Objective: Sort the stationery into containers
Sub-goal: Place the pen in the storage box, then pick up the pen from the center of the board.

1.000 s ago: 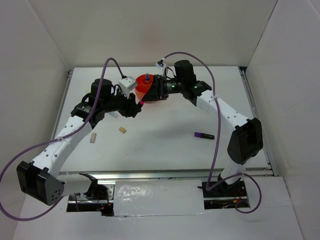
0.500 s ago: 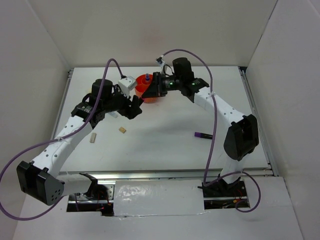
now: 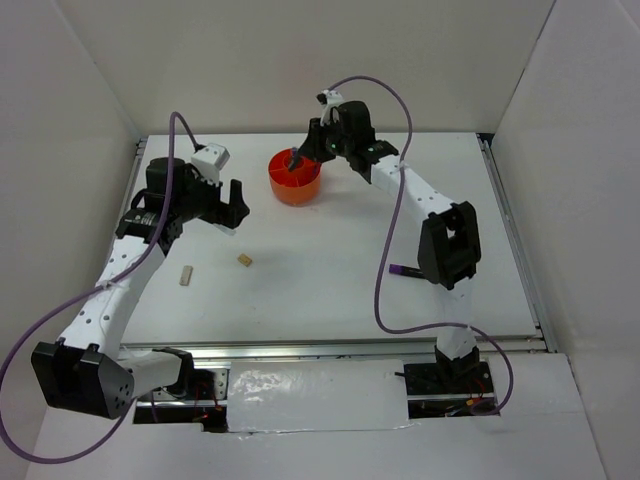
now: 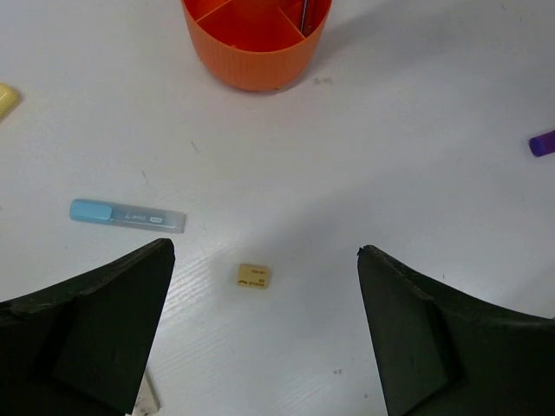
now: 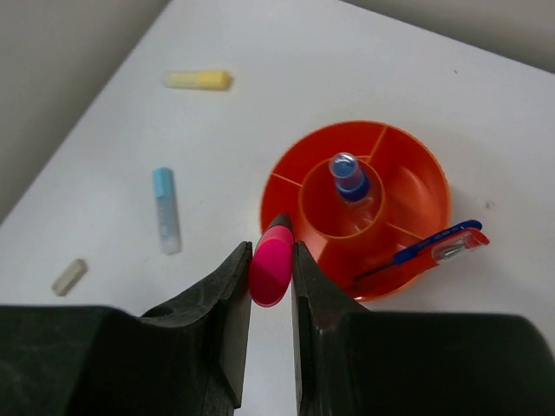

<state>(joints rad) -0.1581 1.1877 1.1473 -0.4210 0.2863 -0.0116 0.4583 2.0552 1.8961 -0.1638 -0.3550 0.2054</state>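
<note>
While the right gripper [image 5: 270, 250] pinches the pink highlighter [image 5: 271, 276] above the rim of the orange pot [image 5: 295, 178], an off-centre release may tip it outside onto the table [image 5: 217, 156]; the left gripper [image 4: 264, 253] hangs wide open and empty.

The white desk [image 3: 330, 300] is carrying an orange pot [image 3: 295, 193] toward its far side. An eraser [image 3: 243, 260], a blue strip [image 4: 127, 215] and a yellow stick [image 5: 198, 80] are lying left of centre, and a purple marker [image 3: 405, 270] is lying right.
</note>
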